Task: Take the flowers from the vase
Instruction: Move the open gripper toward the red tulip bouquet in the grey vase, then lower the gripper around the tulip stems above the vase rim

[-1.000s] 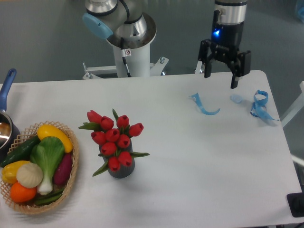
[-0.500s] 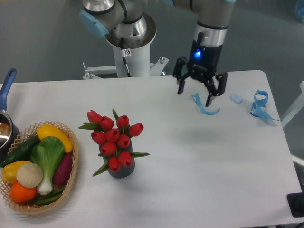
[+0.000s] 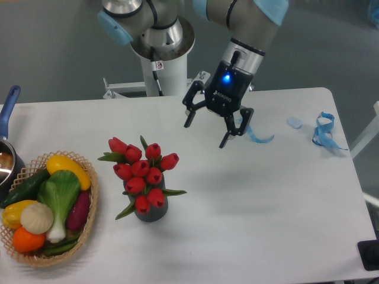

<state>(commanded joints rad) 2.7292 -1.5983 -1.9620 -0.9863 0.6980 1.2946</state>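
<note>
One table (image 3: 284, 201) below, bearing all. Spread wide, empty, tilted: gripper (image 3: 214, 126). Down-left of it, well apart: flowers (image 3: 142, 173), upright in vase (image 3: 152, 210). Probably light, soft, crushable; best pinched at bundled stems under the buds.

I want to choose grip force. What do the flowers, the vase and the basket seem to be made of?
The flowers: probably artificial, plastic or fabric; the buds are uniformly red and smooth.
The vase: dark grey and matte, perhaps ceramic or plastic; I cannot tell which.
The basket: woven wicker or similar fibre; a tan plaited rim shows.
</note>
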